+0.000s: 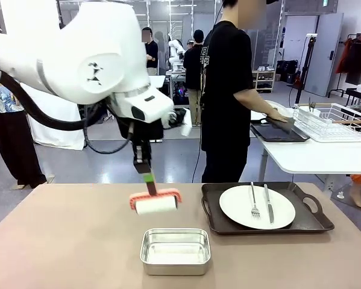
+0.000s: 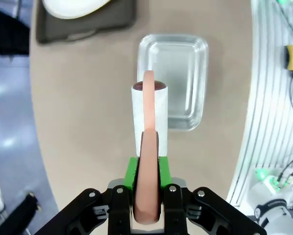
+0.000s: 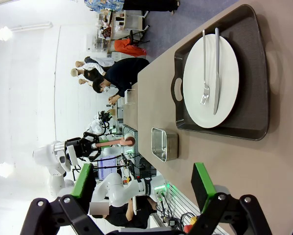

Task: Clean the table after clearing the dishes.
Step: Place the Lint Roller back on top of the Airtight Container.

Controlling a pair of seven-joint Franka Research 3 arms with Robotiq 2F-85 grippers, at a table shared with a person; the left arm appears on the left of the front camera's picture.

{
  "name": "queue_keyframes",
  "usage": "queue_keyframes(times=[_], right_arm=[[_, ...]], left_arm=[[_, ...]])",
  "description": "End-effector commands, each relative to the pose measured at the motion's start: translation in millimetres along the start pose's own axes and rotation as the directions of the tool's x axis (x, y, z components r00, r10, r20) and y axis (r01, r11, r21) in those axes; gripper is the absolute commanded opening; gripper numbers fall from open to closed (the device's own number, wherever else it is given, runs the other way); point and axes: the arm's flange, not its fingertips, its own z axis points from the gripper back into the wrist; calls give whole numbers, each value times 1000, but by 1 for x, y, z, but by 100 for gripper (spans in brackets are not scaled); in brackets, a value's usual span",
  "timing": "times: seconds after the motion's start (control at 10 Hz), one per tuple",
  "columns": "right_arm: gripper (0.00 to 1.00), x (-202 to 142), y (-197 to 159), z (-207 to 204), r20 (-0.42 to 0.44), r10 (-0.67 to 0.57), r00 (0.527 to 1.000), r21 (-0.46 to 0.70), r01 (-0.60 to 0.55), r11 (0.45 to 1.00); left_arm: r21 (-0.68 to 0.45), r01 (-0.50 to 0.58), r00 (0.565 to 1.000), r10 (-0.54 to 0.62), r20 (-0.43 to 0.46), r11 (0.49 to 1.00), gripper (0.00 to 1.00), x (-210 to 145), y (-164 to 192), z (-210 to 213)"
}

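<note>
Tan-brown and matte, the table (image 1: 59, 241) carries two items in the front view. We record a shiny steel pan (image 1: 175, 250) near the centre, with nothing in it. To its right, apart from it, lies a dark handled tray (image 1: 316, 208). On that tray rests a round white plate (image 1: 234, 208), with a fork (image 1: 254, 201) and a knife (image 1: 268, 203) laid side by side on it, the fork to the left.

We find the left gripper (image 1: 145, 168) clamped on the salmon handle of a lint roller (image 1: 156, 205). In the left wrist view its green pads (image 2: 131, 171) press the handle from both sides. The white roll points away from the claw and overlaps the near rim of the pan (image 2: 178, 78). From the front, the roll hangs just behind the pan. It is raised off the tabletop, with a clear gap.

The right gripper (image 3: 144, 188) stands wide apart with nothing between its fingers. Its camera looks along the table at the tray (image 3: 256, 73), plate (image 3: 195, 98), fork (image 3: 204, 63) and knife (image 3: 216, 68), with the pan (image 3: 165, 143) farther along.

A person (image 1: 225, 90) stands at the far side, turned toward a white side table (image 1: 313, 158). One hand (image 1: 279, 116) rests on a second dark tray (image 1: 276, 133) beside a wire rack (image 1: 334, 120).
</note>
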Motion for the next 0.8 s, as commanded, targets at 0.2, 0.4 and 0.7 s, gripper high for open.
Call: queue_keyframes(times=[0.2, 0.4, 0.7], right_arm=[[100, -2, 3, 0, 1, 5, 1000, 1, -5, 1000], [100, -2, 3, 0, 1, 5, 1000, 1, -5, 1000], [100, -2, 3, 0, 1, 5, 1000, 1, -5, 1000]], left_arm=[[-29, 146, 989, -145, 21, 989, 21, 29, -6, -19], [-47, 134, 991, -134, 10, 990, 21, 34, -4, -27], [-58, 122, 993, -122, 7, 991, 21, 35, -9, -30]])
